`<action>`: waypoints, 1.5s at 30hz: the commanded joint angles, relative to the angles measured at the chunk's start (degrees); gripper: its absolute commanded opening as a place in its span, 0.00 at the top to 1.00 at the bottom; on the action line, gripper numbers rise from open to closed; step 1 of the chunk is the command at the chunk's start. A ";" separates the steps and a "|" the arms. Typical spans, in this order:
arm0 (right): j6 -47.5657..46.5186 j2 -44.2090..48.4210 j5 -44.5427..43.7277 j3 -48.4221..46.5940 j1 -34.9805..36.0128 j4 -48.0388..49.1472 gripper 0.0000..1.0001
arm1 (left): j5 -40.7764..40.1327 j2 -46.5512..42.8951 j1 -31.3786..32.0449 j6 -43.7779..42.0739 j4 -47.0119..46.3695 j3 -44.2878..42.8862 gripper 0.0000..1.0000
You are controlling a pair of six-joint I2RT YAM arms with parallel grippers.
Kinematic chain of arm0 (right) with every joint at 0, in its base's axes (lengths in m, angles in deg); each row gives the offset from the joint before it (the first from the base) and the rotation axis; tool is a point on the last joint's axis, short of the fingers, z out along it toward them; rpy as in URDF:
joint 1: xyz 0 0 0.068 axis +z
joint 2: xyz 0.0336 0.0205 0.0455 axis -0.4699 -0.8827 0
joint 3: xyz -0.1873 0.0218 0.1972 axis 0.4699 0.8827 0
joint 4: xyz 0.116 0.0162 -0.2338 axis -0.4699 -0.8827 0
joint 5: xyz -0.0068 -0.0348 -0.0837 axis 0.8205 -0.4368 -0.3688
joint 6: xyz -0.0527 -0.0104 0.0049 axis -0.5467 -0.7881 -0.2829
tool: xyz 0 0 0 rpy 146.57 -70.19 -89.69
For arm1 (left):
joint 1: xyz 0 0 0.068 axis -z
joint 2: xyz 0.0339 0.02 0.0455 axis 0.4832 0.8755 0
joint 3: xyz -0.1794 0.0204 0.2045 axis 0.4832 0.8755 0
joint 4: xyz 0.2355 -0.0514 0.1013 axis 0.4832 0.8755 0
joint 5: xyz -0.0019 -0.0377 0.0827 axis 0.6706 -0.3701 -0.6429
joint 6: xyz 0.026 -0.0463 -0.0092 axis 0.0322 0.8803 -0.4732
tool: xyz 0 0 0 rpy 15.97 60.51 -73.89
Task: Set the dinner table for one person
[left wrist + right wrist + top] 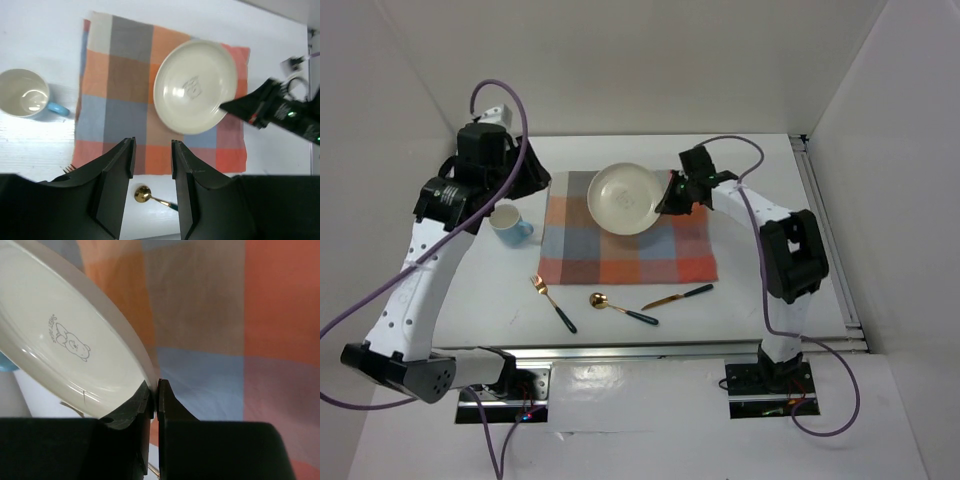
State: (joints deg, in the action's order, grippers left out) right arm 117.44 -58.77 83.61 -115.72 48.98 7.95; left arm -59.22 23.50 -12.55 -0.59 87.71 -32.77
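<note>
Two-arm scene. The dinner table (500, 290), a large plain white rectangular top with aluminium edge rails, carries everything in view; an orange, blue and grey checked cloth mat (630, 255) lies at its centre. The right gripper (155, 390) is clamped on the right rim of a round cream plate (628, 198) over the mat's far half. The left gripper (152, 145) hangs by the mat's far left corner, jaws partly apart and holding nothing. A blue mug (510, 225) stands left of the mat; a gold fork (552, 302), spoon (620, 308) and knife (678, 297) lie nearer.

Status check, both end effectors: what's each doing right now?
Left end effector: open, holding nothing.
Right end effector: closed on the rim of the plate.
</note>
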 commanded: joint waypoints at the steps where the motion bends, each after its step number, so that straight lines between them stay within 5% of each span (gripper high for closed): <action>1: -1.39 -3.55 4.05 -3.61 1.54 -2.96 1.00 | -1.86 -1.75 -1.31 1.29 0.79 -1.56 0.49; 9: -0.33 -7.96 2.82 -3.61 2.60 -3.58 1.00 | -0.18 -1.22 -1.83 1.29 2.02 -0.42 0.49; 13: -0.33 -8.49 2.82 -3.61 2.60 -4.10 0.65 | 0.35 -1.22 -1.84 1.29 2.02 0.20 0.49; 14: -0.85 -8.49 2.21 -3.09 2.60 -4.10 0.45 | 0.35 -1.22 -1.84 0.77 2.02 0.20 0.49; 18: -2.00 -6.91 -0.43 -4.84 3.74 -6.38 0.28 | 0.35 -0.69 -1.84 0.76 2.02 -0.50 0.49; 26: -7.97 -4.35 -12.04 -18.34 12.52 -9.03 0.30 | -0.80 -0.69 -1.84 0.15 3.69 -6.56 0.48; 30: -14.47 -9.97 -6.87 -25.75 17.80 -5.00 0.35 | -2.12 -3.06 -1.84 1.72 3.69 -7.62 0.46; 37: -28.80 -16.03 5.01 -24.97 25.19 15.99 0.37 | -1.59 -2.20 -1.84 1.73 6.50 -12.89 0.46; 38: -28.81 -17.18 6.93 -24.97 25.89 16.02 0.30 | -2.20 -2.19 -1.84 1.73 7.03 -13.42 0.46; 45: -24.86 -29.31 12.05 -43.58 26.42 12.95 0.26 | -1.68 -2.80 -1.84 1.73 6.94 -13.95 0.46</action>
State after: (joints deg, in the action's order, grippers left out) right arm 92.46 -86.99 92.29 -152.14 75.75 17.39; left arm -60.64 21.53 -14.13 0.63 94.62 -45.58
